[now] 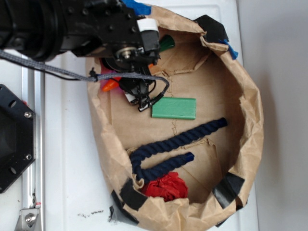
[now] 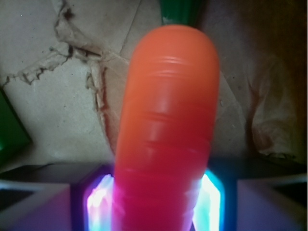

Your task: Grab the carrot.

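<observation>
- Closest to the wrist camera, the carrot fills the middle, with glowing gripper pads tight on both of its sides; the claw grasps it.
- Only this view shows that grasp. The exterior view shows just an orange tip and the dark green stem beside the black arm.
- Its long axis runs from the pads toward the stem, over the brown paper bag.
- Green block lies just beside the gripper.
</observation>
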